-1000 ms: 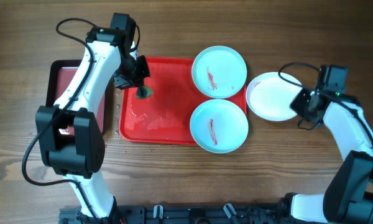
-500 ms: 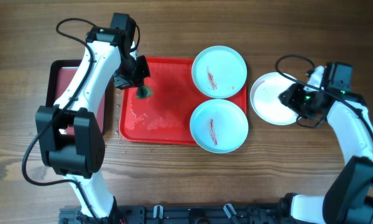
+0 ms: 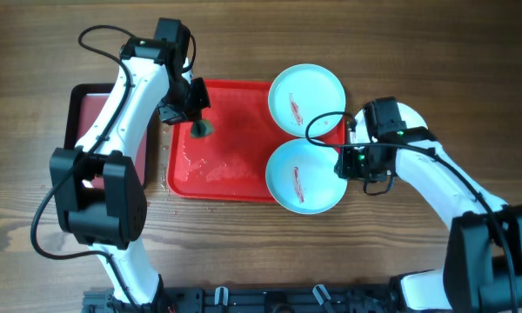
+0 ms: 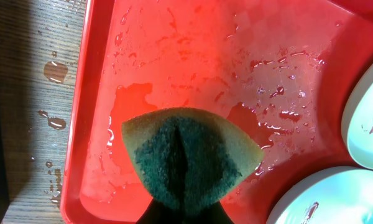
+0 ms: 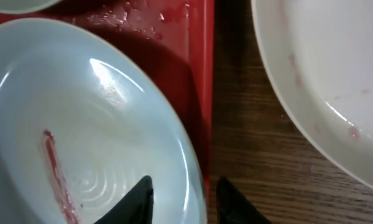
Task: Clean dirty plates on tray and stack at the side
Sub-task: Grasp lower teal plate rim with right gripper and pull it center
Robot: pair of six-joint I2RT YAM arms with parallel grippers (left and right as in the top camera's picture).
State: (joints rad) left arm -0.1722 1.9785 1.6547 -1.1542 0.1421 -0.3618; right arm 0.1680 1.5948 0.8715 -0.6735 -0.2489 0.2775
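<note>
Gripping: L hand (image 3: 200,122) clenched on green/yellow sponge (image 4: 189,158), over the wet tray (image 3: 235,148); contact unclear.
R hand (image 5: 183,200): released, fingers astride rim of near lt-blue plate (image 3: 303,176).
Tray: glossy red plastic, droplets; also holds far lt-blue plate (image 3: 306,100), smeared.
Counter (image 3: 435,52): wood grain; white plate (image 5: 323,81) beside tray, partly under R arm.

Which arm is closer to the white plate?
Right. The right gripper sits just beside the white plate, at a blue plate's rim; the left gripper holds a sponge across the tray.
</note>
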